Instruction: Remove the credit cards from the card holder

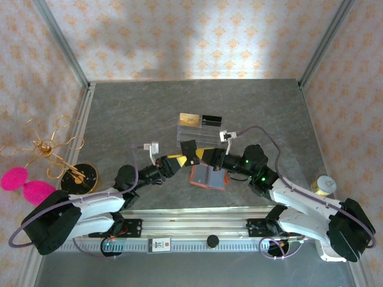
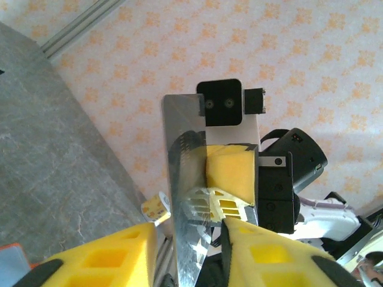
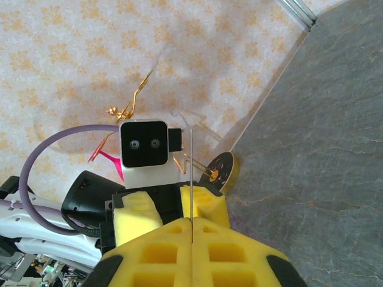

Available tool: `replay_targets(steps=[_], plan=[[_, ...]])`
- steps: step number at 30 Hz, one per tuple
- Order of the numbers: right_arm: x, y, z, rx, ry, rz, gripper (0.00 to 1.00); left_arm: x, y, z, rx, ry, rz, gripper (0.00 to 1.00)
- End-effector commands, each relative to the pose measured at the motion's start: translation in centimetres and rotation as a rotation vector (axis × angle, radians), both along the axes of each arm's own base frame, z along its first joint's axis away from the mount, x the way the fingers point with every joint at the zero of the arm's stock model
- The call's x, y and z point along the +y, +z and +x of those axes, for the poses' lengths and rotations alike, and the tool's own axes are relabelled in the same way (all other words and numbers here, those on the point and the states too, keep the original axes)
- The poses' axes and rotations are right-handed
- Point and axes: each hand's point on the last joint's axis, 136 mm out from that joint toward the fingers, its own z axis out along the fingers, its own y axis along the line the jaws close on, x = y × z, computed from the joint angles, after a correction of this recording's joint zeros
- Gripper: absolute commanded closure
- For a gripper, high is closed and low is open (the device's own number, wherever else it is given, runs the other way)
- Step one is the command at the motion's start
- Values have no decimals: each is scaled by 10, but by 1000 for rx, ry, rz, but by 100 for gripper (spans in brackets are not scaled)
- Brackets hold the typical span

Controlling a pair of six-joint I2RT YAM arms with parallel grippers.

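From the top camera, the small orange-red folding card holder is lying open on the grey stone-look desk. Its grey-blue inside faces up, right under where the two arms meet. Just behind it is the clear acrylic tiered rack, with a gold card and a black card side by side on its far step. Between the arms, a dark shiny thin card is up off the desk.

The wrist cams fill in the grip part. On the right wrist, the right tool is clamped tight on that card, which you see dead edge-on as a thin line. On the left wrist the same card shows its glossy face. The left tool straddles its lower end with the jaws part-way apart and a sliver of gap on either side. A corner of the card holder peeks in at the bottom left there too.
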Motion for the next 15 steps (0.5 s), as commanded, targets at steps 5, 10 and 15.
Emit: replay_targets(steps=[5,10,15], plan=[[0,18,10,-31,-66,56,100,-3,22,-10,-69,-48,-60,95],[-8,17,26,-32,-169,-9,89,-9,15,-1,-52,-25,17,100],[-60,8,44,-62,-418,-240,89,-12,6,26,-102,87,313,100]])
